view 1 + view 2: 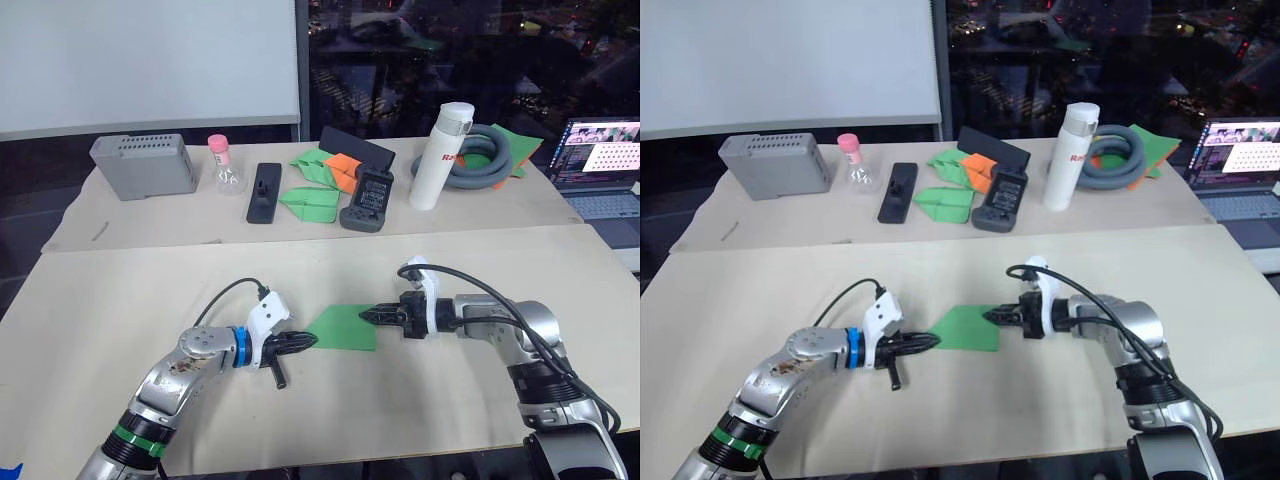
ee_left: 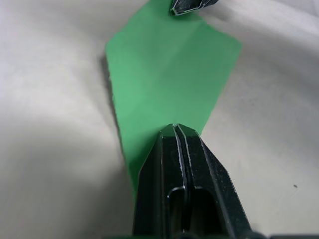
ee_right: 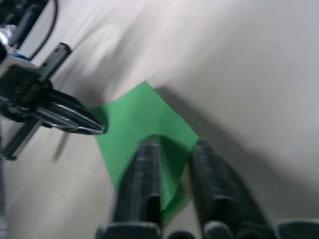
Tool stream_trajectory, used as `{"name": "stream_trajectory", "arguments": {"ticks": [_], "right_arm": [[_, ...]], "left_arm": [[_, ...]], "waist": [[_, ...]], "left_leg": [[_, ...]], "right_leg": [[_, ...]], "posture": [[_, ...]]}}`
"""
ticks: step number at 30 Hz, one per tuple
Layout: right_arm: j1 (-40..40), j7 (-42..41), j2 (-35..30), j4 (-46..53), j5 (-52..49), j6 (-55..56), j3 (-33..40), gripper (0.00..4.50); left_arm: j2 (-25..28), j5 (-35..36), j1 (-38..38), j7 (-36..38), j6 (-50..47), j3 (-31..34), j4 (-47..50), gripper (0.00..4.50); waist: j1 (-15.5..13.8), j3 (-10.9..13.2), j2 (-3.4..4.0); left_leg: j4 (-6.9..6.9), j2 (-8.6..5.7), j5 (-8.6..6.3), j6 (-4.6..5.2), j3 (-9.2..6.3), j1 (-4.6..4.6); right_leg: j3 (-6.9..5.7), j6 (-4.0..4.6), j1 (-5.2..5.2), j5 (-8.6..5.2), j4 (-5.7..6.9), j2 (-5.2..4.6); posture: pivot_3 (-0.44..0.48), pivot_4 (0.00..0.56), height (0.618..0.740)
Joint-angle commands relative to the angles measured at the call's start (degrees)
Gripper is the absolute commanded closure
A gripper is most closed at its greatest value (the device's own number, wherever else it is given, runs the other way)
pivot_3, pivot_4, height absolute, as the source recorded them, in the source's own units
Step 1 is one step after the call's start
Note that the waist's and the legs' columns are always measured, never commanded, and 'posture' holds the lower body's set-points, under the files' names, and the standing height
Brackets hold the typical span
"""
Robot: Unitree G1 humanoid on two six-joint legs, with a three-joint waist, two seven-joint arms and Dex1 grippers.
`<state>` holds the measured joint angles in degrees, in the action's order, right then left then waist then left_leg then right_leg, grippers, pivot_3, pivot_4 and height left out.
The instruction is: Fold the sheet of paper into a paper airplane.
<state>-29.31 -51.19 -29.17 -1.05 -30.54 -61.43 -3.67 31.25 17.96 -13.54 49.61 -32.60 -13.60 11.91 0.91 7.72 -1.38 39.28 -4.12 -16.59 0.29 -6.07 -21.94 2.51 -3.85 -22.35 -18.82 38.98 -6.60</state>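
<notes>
Centrally, the thin bright green sheet of paper (image 1: 343, 327) is being kept flat on the beige table (image 1: 120, 300), apparently for creasing. One corner is being pinched by the fully closed left gripper (image 2: 175, 130); the parted right gripper (image 3: 172, 149) is straddling the opposite edge.

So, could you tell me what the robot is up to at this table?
It is working on the green sheet of paper lying on the table. The left gripper, fingers shut, pinches the sheet's left corner, and the right gripper, fingers open, is at its opposite edge. The sheet lies mostly flat, far from a dart. Other folded green and orange papers sit farther back.
</notes>
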Motion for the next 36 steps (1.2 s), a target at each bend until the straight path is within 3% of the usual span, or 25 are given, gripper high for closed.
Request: {"name": "stream_trajectory", "arguments": {"ticks": [1,3,6,8,18,29,36], "right_arm": [[0.77,-0.60,-0.71,3.06,-0.30,4.53,1.31,4.47],[2.24,-1.60,-1.33,5.05,1.79,11.86,1.02,4.47],[7.39,-6.31,-5.90,8.51,11.73,33.51,-4.41,4.47],[10.18,-8.46,-8.18,8.68,15.59,42.30,-6.70,4.47],[17.38,-6.01,-7.61,0.83,28.21,81.18,-8.39,4.47],[17.32,-1.48,-8.03,-2.58,36.85,97.36,-10.79,4.47],[19.53,1.36,-7.59,-3.12,38.86,95.81,-11.49,4.47]], "left_arm": [[1.13,-1.40,0.25,0.55,-0.35,-0.79,-1.99,4.50],[1.08,-1.53,-0.06,0.79,-0.19,-0.94,-2.35,4.50],[0.90,-1.63,-0.53,0.94,-0.03,-1.11,-2.94,4.50],[0.81,-1.69,-0.68,1.05,0.18,-1.23,-3.29,4.50],[0.18,-1.75,-1.69,1.52,0.85,-1.98,-4.72,4.50],[0.70,-1.80,-1.74,2.10,1.18,-1.93,-4.94,4.50],[0.39,-1.79,-2.19,2.30,1.05,-2.05,-5.27,4.50]], "waist": [[0.00,0.00,0.00],[0.00,0.00,0.00],[-0.38,0.00,0.00],[-0.43,0.00,0.00],[-0.40,0.00,0.00],[-0.20,0.00,0.00],[-0.20,0.00,0.01]], "left_leg": [[0.00,0.00,0.00,0.00,0.00,0.00],[0.00,0.00,0.00,0.00,0.00,0.00],[0.00,-0.02,0.00,0.01,0.00,-0.03],[0.01,-0.07,-0.03,0.05,0.00,-0.02],[0.01,-0.07,-0.01,0.02,0.00,0.13],[0.00,-0.04,0.00,0.01,0.01,0.18],[0.00,-0.03,0.00,0.01,0.01,0.22]], "right_leg": [[0.00,0.00,0.00,0.00,0.00,0.00],[0.00,0.00,-0.01,0.00,0.00,0.00],[-0.02,0.00,-0.02,0.00,0.00,-0.01],[-0.03,-0.01,0.00,0.00,-0.01,-0.05],[-0.03,-0.01,0.10,0.00,-0.02,-0.04],[-0.03,-0.01,0.12,0.00,-0.01,0.02],[-0.02,-0.01,0.16,0.00,0.00,0.04]], "posture": [[0.000,0.150,0.740],[0.000,0.150,0.740],[0.000,0.150,0.740],[0.000,0.150,0.740],[0.000,0.150,0.740],[0.000,0.150,0.740],[0.000,0.150,0.740]]}}
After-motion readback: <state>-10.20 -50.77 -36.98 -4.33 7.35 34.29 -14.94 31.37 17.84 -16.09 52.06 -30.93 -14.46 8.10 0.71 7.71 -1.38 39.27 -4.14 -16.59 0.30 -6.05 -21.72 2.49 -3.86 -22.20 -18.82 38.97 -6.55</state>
